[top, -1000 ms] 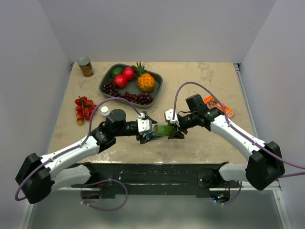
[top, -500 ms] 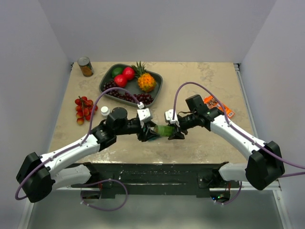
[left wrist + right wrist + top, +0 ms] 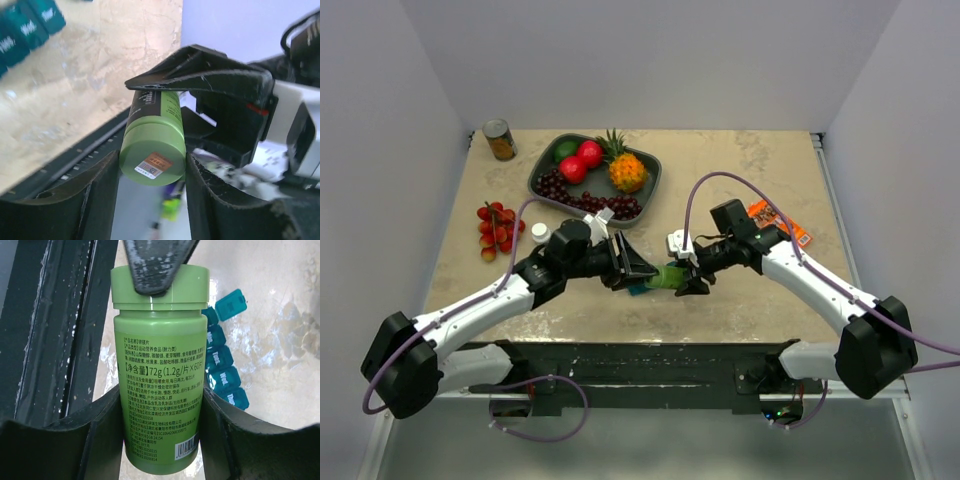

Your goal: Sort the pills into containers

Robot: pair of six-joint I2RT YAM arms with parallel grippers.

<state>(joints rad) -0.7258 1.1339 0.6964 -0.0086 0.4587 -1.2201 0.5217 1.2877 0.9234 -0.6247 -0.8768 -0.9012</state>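
**Step in hand (judged):** uncapping the green bottle (image 3: 160, 370), held sideways over the middle of the table's near edge.
- Right gripper (image 3: 162, 407): jaws clamped on the bottle's body.
- Left gripper (image 3: 152, 165): jaws closed on the cap (image 3: 192, 287).

**Containers** (image 3: 225, 372): teal strip lying on the table just beside the bottle.

**Next move calls for:** twisting the cap against the right's firm hold. Most compartment lids look shut and likely need opening.

**Around, well apart, none obstructing:**
- fruit tray (image 3: 654, 172) and tin can (image 3: 500, 140), toward the far-left corner
- red fruit cluster (image 3: 496, 228), left edge
- orange packet (image 3: 778, 222), right edge
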